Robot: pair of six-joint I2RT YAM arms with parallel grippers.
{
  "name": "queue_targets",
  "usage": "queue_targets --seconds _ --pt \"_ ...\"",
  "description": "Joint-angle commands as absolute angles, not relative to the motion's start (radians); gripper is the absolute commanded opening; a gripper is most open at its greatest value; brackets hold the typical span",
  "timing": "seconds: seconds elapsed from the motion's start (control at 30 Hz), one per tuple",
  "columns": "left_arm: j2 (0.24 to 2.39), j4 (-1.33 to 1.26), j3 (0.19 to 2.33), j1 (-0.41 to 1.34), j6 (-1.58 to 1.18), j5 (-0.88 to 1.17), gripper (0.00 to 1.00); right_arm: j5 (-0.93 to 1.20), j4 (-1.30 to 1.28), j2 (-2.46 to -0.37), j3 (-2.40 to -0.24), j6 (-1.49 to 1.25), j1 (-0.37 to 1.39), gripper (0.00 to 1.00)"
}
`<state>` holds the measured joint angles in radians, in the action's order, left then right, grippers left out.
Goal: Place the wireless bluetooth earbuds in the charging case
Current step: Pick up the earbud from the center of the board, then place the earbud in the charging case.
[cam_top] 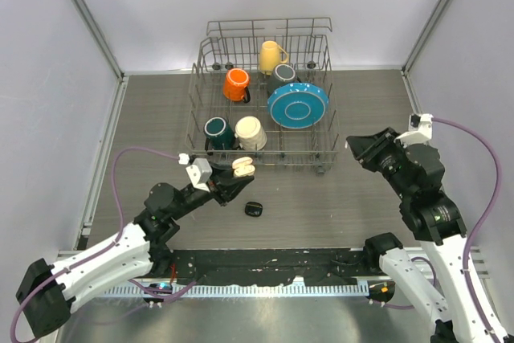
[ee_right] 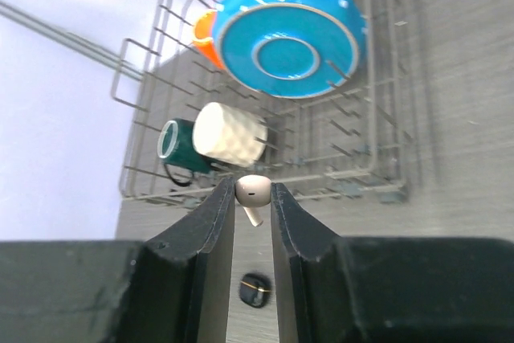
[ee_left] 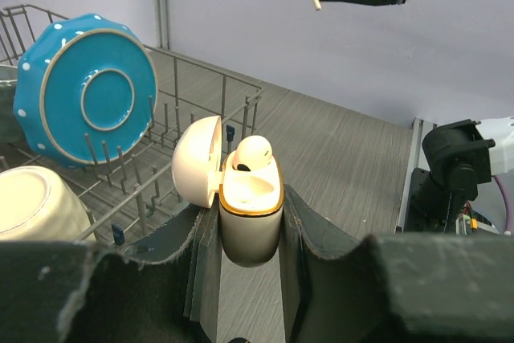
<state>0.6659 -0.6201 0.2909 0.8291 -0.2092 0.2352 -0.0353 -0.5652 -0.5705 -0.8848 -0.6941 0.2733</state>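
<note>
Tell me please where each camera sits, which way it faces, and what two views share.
Top external: high behind the bases, looking down on the dish rack; left arm and right arm show.
Left wrist: on the left arm, facing the rack; the left gripper grips the open white case.
Right wrist: on the right arm, looking down; the right gripper pinches a white earbud.
Shared: the blue plate appears in all three.

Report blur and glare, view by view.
Top view: even light, sharp throughout, with glare on the metal edge. Left wrist: white case sharp, fingers soft. Right wrist: earbud crisp, black case blurred.
</note>
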Motion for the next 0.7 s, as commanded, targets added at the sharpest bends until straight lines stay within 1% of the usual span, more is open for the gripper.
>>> queue_targets --seconds 0.0,0.1,0.2,0.27,0.33,0.37,0.43,0.47,0.53,0.6,0.67 --pt "0.696 -0.721 0.341 0.827 -0.221 0.23 0.0 0.084 -0.361 -0.591 -0.913 -0.735 0.281 0.01" --pt "0.721 -0.73 0.354 0.828 -0.221 0.236 0.0 0.091 -0.308 -0.62 -0.919 -0.753 0.313 0.01" --pt "0.739 -0.748 0.36 0.828 -0.224 0.239 0.0 0.054 -0.29 -0.653 -0.931 -0.75 0.382 0.01" --pt "0.755 -0.753 0.368 0.828 -0.225 0.244 0.0 0.017 -0.278 -0.679 -0.942 -0.742 0.464 0.01" --pt "0.767 -0.759 0.373 0.827 -0.229 0.247 0.0 -0.073 -0.269 -0.698 -0.95 -0.736 0.533 0.01" --pt "0.77 -0.761 0.373 0.828 -0.227 0.247 0.0 -0.104 -0.264 -0.713 -0.954 -0.729 0.607 0.01" --pt "0.773 -0.761 0.376 0.828 -0.226 0.244 0.0 -0.22 -0.239 -0.727 -0.959 -0.721 0.693 0.01" --pt "0.773 -0.762 0.374 0.828 -0.225 0.244 0.0 -0.262 -0.227 -0.733 -0.959 -0.71 0.775 0.01" --pt "0.772 -0.764 0.373 0.828 -0.224 0.236 0.0 -0.361 -0.187 -0.759 -0.963 -0.695 0.849 0.01" --pt "0.77 -0.765 0.371 0.827 -0.218 0.232 0.0 -0.414 -0.154 -0.797 -0.965 -0.678 0.958 0.01" --pt "0.77 -0.767 0.368 0.828 -0.216 0.227 0.0 -0.481 -0.094 -0.825 -0.965 -0.667 1.023 0.01"
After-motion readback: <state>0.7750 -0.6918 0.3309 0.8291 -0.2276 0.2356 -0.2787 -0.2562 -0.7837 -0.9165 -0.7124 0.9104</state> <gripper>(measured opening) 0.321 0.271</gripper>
